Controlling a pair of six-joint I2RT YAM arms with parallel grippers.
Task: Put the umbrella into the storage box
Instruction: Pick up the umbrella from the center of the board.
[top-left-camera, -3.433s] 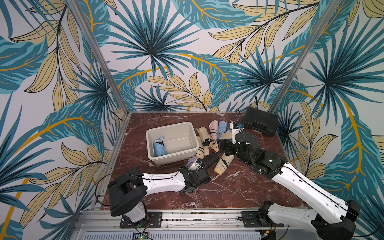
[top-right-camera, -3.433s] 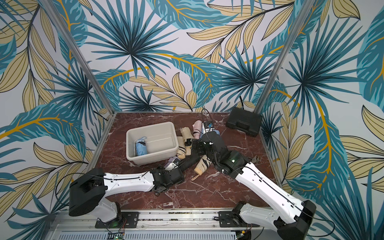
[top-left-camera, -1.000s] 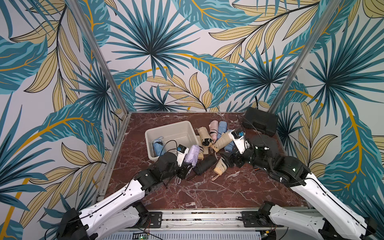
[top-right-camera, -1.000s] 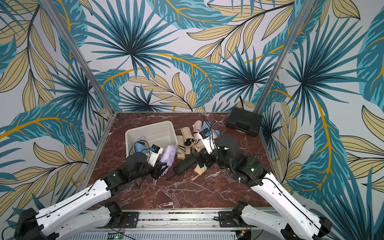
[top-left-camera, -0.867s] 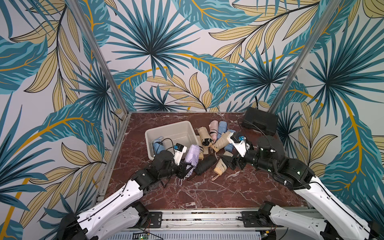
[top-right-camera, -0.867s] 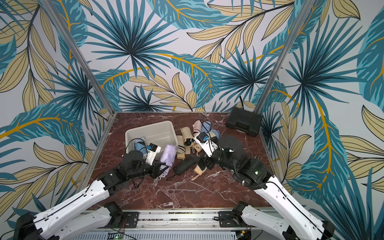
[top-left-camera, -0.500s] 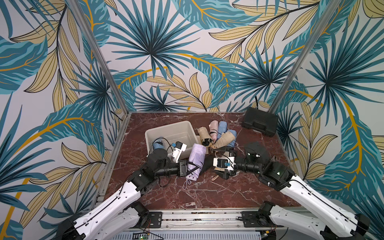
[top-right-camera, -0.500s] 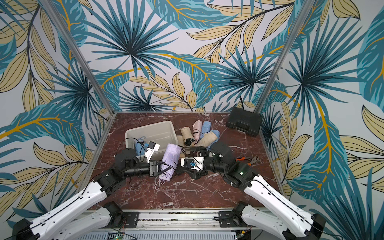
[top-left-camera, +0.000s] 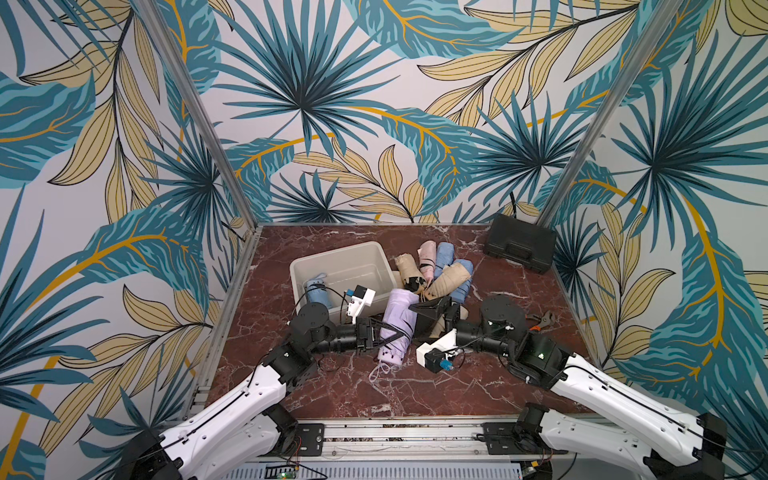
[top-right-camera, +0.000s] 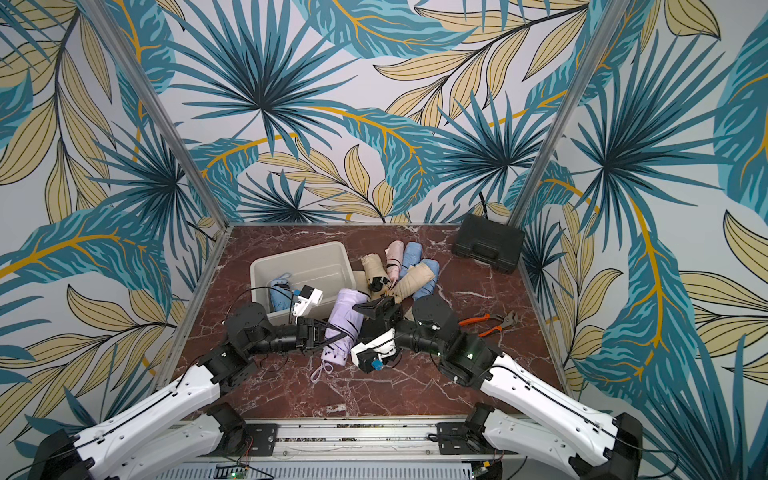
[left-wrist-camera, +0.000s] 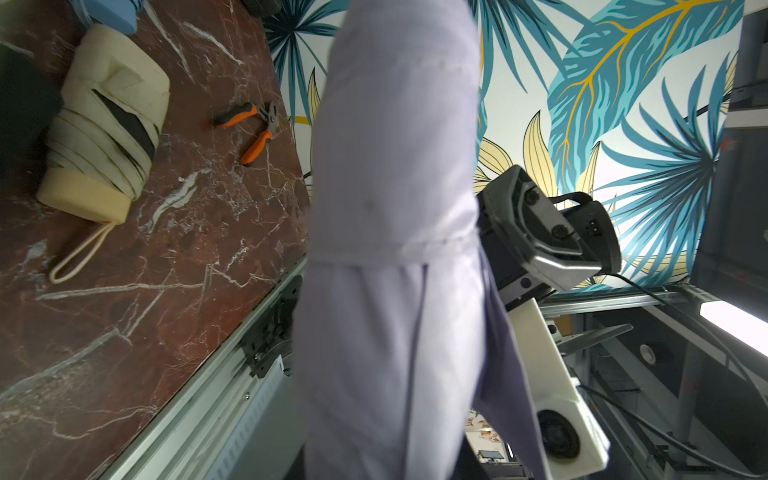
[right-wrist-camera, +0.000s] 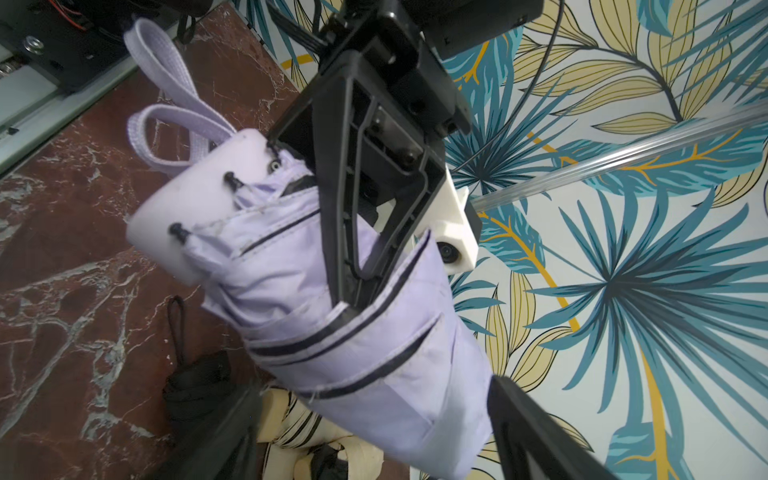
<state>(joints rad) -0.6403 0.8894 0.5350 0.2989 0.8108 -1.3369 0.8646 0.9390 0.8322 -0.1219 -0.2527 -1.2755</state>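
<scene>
Left gripper (top-left-camera: 389, 335) clamped on lilac umbrella (top-left-camera: 400, 313) near its handle, long axis pointing at storage box (top-left-camera: 340, 249); right gripper (right-wrist-camera: 372, 384) jaws wide, straddling its other half

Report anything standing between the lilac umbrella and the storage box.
Nothing visible does. The lilac umbrella, held in the left gripper, is raised, with its far end by the near rim of the box. One blue umbrella lies at one end of the box; the rest is open.

Lilac umbrella (top-left-camera: 397, 320), off-white storage box (top-left-camera: 345, 266), red-brown white-veined marble tabletop (top-left-camera: 374, 395), teal-and-gold leaf-print walls (top-left-camera: 374, 104), orange-handled pliers (left-wrist-camera: 255, 145).
</scene>
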